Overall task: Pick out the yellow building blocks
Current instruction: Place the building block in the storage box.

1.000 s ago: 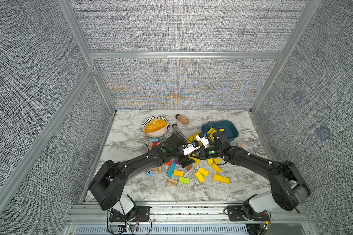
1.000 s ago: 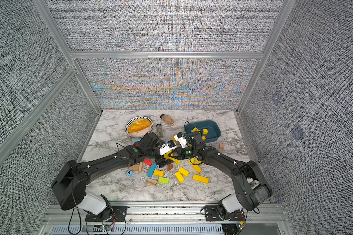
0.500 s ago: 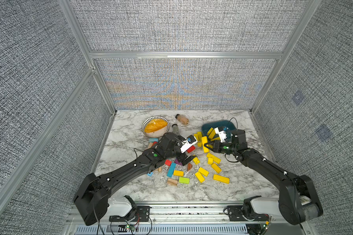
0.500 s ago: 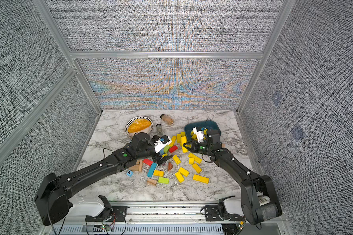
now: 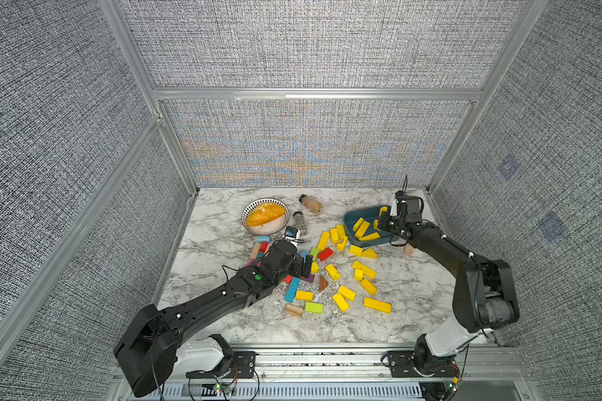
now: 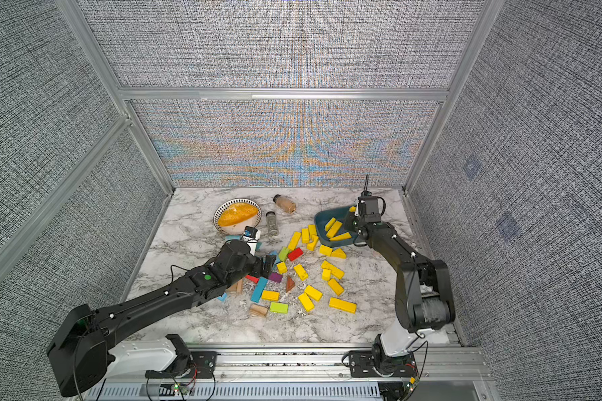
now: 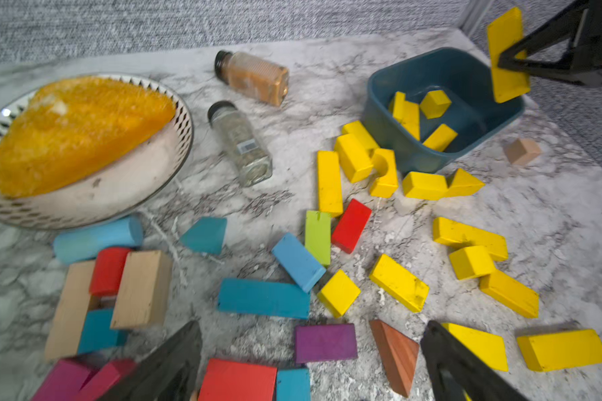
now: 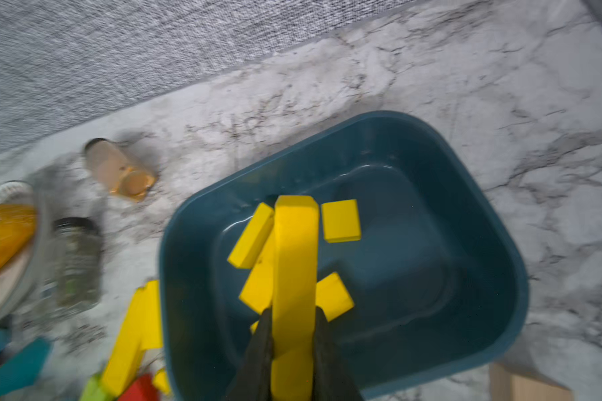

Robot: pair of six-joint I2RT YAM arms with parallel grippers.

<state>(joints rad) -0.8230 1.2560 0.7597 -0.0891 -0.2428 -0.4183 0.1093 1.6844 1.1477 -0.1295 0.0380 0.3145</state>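
Fingers of the right gripper are clamped on a long yellow bar, which stands upright over the blue tub at the far right of the table. From the left wrist camera the same bar hangs above the tub's rim, clear of the blocks inside.

Over on the other side, the left gripper has its two fingers spread wide apart with nothing between them. It hovers low over the mixed pile, above a purple block and a brown wedge.

Inside the tub I count four yellow blocks lying loose. Outside it, in a top view, yellow blocks are scattered across the marble table: a cluster of about six pressed up against the tub's near-left corner, and roughly ten more spread toward the front. Some overlap, so the count is not exact.

Of the rest: two lime-green blocks, two spice jars lying on their sides, and one patterned bowl holding an orange sponge-like lump. Blue, red and plain wooden blocks sit by the left arm, partly hidden beneath it. One plain wooden cube sits alone beside the tub.
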